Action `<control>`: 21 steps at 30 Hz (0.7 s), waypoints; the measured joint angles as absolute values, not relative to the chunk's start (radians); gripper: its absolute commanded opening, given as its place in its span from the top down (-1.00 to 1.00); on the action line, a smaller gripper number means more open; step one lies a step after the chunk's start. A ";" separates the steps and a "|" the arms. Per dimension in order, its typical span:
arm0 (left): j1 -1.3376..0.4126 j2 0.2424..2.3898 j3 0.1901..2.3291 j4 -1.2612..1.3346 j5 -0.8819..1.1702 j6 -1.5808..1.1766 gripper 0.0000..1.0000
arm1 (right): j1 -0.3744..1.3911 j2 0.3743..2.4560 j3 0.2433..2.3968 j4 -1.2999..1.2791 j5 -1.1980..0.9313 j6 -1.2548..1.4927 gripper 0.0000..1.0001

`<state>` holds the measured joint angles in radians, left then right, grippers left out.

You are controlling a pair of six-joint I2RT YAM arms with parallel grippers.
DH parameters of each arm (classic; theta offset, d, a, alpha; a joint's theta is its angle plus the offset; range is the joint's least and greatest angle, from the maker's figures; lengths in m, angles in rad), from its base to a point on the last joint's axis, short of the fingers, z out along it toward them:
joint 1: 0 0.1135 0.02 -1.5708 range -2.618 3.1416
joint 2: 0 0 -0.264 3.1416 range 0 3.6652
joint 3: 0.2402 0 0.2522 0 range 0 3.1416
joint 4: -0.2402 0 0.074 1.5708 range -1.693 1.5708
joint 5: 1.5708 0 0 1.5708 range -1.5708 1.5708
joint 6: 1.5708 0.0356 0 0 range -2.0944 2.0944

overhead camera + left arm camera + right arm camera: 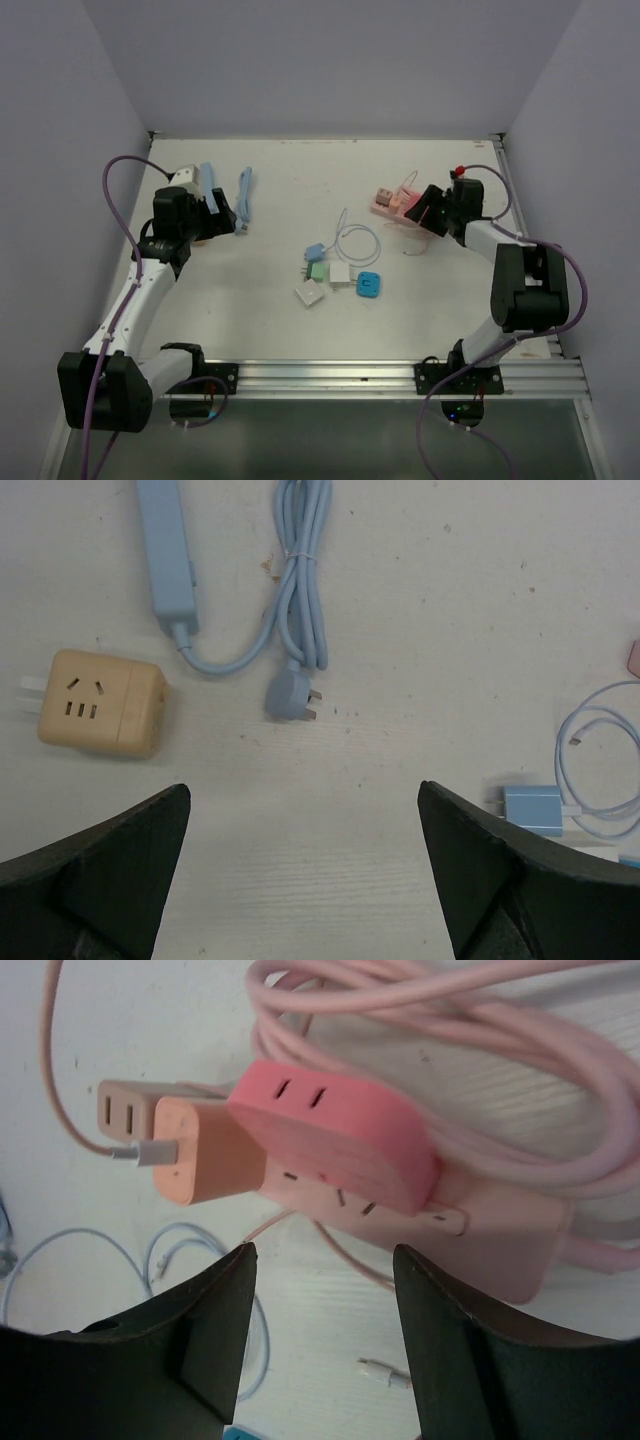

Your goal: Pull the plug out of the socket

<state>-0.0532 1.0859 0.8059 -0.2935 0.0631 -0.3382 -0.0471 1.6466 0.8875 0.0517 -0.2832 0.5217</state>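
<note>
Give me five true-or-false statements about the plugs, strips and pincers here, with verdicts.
The left pincer is open and empty. True.
The blue plug sits in the blue power strip. False: it lies loose on the table.
A white cable end enters the orange charger. True.
The right pincer is shut on the orange charger. False: it is open, gripping nothing.
A pink adapter sits on the pink power strip. True.

white arm links (130,305), black joints (170,220), purple cables (106,183), black fingers (100,880).
</note>
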 measured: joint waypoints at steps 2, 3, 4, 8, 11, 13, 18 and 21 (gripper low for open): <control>-0.053 1.086 0.806 -0.294 0.063 -0.338 -0.99 | 0.004 1.637 0.875 0.054 -0.283 0.522 -0.23; -0.053 1.086 0.806 -0.294 0.063 -0.338 -0.99 | 0.031 1.635 0.870 0.054 -0.283 0.524 -0.23; -0.053 1.086 0.806 -0.294 0.063 -0.338 -0.99 | 0.060 1.633 0.867 0.054 -0.282 0.524 -0.24; -0.053 1.086 0.806 -0.293 0.063 -0.338 -0.99 | 0.147 1.620 0.859 0.051 -0.279 0.530 -0.29; -0.053 1.086 0.806 -0.294 0.063 -0.338 -0.99 | 0.175 1.576 0.860 0.018 -0.249 0.512 -0.37; -0.053 1.086 0.806 -0.294 0.063 -0.337 -0.99 | 0.170 1.535 0.871 -0.022 -0.200 0.487 -0.43; -0.053 1.086 0.806 -0.294 0.063 -0.337 -0.99 | 0.079 1.462 0.908 -0.067 -0.132 0.459 -0.50; -0.053 1.086 0.806 -0.293 0.063 -0.337 -0.99 | -0.019 1.458 0.924 -0.065 -0.115 0.465 -0.50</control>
<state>-0.0532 1.0859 0.8059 -0.2932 0.0631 -0.3374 -0.0193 1.4582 0.9237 -0.0650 -0.1154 0.4652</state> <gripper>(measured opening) 0.994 0.750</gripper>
